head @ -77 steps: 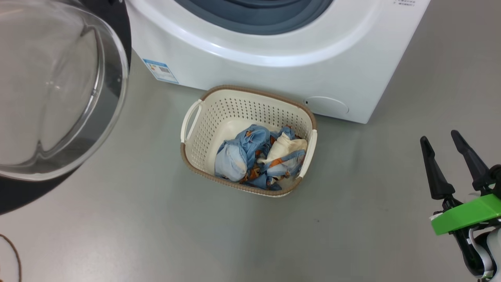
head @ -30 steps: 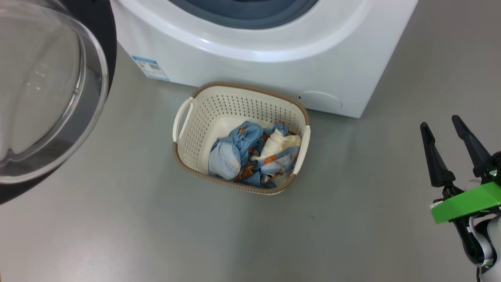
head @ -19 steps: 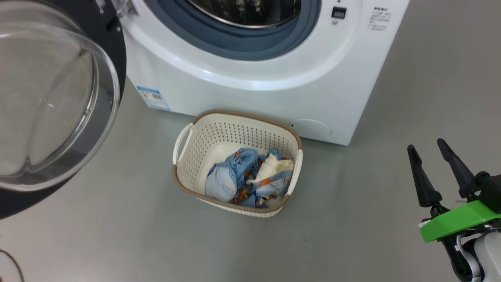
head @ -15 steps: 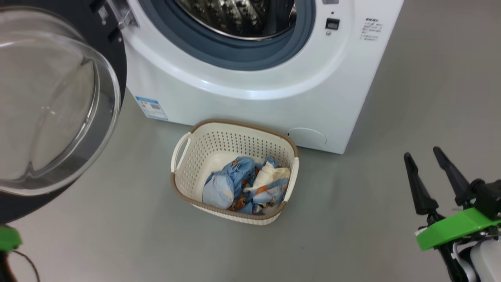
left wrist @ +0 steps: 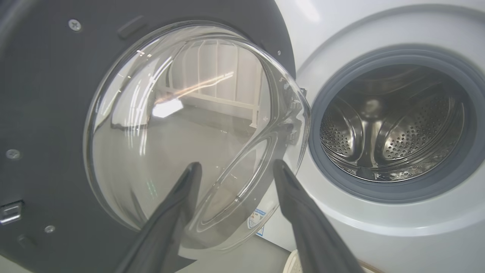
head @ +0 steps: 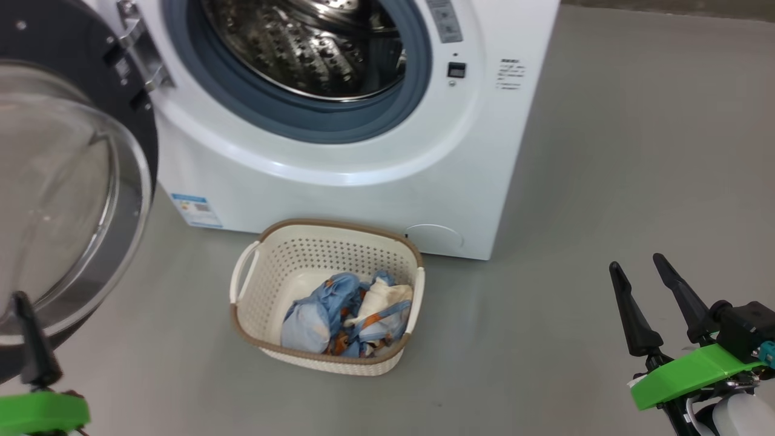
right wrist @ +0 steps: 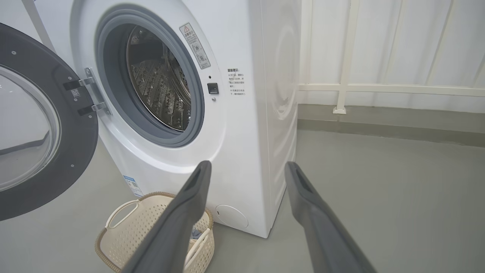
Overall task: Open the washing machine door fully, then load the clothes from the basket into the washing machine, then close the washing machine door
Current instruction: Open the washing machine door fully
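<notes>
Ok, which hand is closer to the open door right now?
The left hand, aimed at the glass of the washing machine door; the right hand hangs far off, beyond the basket.

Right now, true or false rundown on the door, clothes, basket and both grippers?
1. The door of the washing machine stands open. True.
2. The clothes are in the drum. False: they lie in the basket.
3. The basket stands on the floor in front of the washing machine. True.
4. The right gripper holds some clothes. False: it is open and empty.
5. The left gripper is open. True.
</notes>
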Available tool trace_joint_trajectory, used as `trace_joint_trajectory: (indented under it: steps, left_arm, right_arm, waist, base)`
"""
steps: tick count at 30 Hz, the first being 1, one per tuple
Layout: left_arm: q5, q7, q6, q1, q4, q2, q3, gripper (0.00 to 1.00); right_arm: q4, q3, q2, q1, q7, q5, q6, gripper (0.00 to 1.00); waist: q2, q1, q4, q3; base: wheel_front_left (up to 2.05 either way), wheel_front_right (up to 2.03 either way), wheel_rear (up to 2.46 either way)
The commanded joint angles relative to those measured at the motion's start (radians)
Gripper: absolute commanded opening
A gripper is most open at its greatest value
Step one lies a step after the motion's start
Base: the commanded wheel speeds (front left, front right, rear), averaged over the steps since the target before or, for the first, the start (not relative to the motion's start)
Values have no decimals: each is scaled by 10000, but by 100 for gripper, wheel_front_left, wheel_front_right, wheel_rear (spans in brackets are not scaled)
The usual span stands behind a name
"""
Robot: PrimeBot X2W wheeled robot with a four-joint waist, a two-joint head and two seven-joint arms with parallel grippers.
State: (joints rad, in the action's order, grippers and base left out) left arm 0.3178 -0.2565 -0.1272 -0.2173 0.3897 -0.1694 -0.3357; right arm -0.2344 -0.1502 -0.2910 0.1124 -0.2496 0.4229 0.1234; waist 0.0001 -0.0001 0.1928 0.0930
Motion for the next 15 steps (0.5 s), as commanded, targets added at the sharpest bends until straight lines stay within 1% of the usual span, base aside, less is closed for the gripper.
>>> trace_joint_trajectory:
  steps: [1,15]
  left_arm:
    - [40,-53,-33,91,-410,-262,-103,100]
    - [-74,-53,-34,802,-994,-7,1067,100]
  right_arm:
    - [279,-141,-125,-36,-122,49,73,100]
    - [419,-25,-45,-246,-122,14,73,100]
  waist:
    - [-1,1,-389,-187]
    - [-1,1,-1593,-279]
  base:
    - [0,0,0]
    - [0,0,0]
